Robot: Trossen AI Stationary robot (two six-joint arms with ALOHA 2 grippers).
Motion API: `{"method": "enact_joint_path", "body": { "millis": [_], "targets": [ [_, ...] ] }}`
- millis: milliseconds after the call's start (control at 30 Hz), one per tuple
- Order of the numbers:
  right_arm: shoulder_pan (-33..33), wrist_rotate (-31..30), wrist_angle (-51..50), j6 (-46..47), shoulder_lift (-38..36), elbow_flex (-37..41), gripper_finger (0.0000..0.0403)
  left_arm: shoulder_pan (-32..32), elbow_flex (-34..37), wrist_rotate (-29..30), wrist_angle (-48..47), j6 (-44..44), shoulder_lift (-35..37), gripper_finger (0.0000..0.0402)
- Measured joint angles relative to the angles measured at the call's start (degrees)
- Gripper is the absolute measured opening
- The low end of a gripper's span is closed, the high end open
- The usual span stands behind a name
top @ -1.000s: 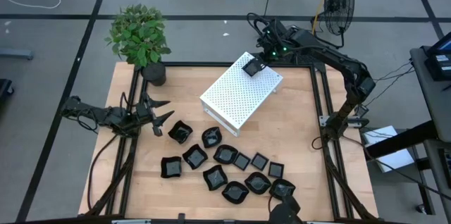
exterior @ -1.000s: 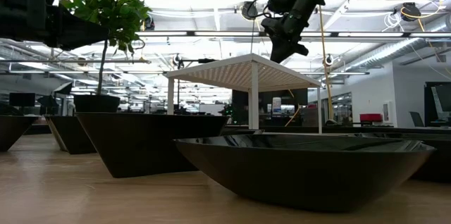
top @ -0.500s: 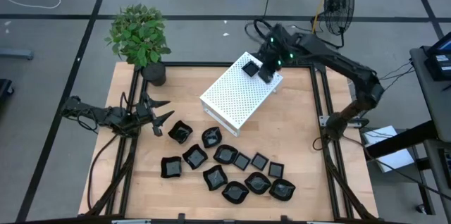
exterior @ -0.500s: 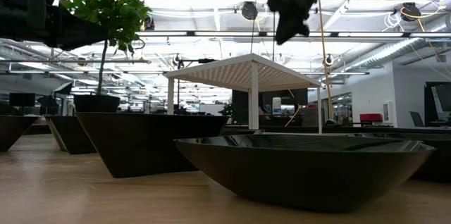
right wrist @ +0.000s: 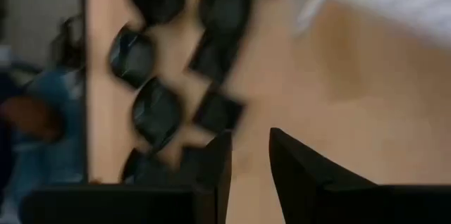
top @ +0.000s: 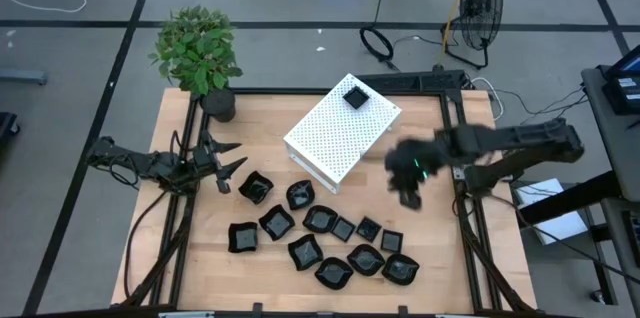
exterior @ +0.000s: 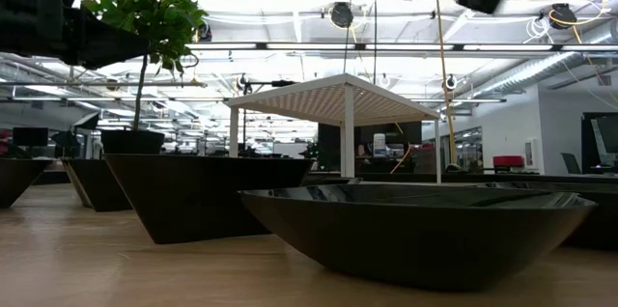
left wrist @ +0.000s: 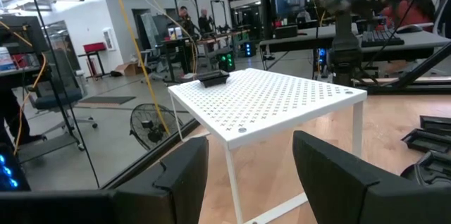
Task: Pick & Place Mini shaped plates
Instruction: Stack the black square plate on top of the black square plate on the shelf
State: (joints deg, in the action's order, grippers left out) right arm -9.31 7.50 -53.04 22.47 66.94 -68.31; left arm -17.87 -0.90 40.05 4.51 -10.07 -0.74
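Surface: pale wooden table (top: 420,248) on a grey floor, with a potted green plant (top: 197,50) at the far left corner.
Box: white perforated metal box (top: 335,138) carries one small square black dish (top: 354,94) at its far end.
Plates: glossy black mini shaped plates (top: 320,238) cluster along the near edge.
Right gripper (top: 408,190): empty, fingers slightly parted; it has swung from over the box to the bare wood beside the cluster.
Left gripper (top: 222,158): waits wide apart, empty, at the left edge.

No text, label, brand, number or sign can be read anywhere in these views, on the counter or beyond.
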Motion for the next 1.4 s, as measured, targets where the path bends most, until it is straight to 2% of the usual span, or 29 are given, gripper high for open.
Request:
{"method": "enact_joint_path", "body": {
  "millis": [67,167,267,367,600,900,1100,1400],
  "targets": [
    [-4.94,-0.54,4.73,4.31,-2.57,6.39,0.0086,0.00,0.01,0.00,0.00,0.00,-0.01,0.0212],
    [-11.43,-5.66,12.89,8.03,-4.98,15.87,0.0087,0.01,0.00,0.00,-0.01,0.00,-0.01,0.0212],
    [-16.12,-7.86,18.51,10.25,-4.54,22.99,0.0090,0.00,0.01,0.00,0.00,0.00,-0.01,0.0212],
    [-19.98,-10.42,21.24,13.01,-1.93,26.41,0.0101,0.00,0.01,0.00,-0.02,0.00,-0.01,0.0212],
    [-25.46,-21.01,24.82,12.93,6.65,26.71,0.0138,0.00,-0.01,0.00,-0.02,0.00,-0.01,0.0212],
    [-25.69,-19.10,31.34,13.25,15.12,26.68,0.0155,0.00,0.01,0.00,-0.02,0.00,0.00,0.0212],
    [-25.69,-16.35,31.38,14.58,16.93,26.68,0.0142,0.02,0.01,0.00,-0.02,0.00,0.01,0.0212],
    [-25.67,-16.21,29.76,14.44,17.31,26.62,0.0107,0.00,-0.01,0.00,-0.02,0.00,-0.01,0.0212]
  ]
}}
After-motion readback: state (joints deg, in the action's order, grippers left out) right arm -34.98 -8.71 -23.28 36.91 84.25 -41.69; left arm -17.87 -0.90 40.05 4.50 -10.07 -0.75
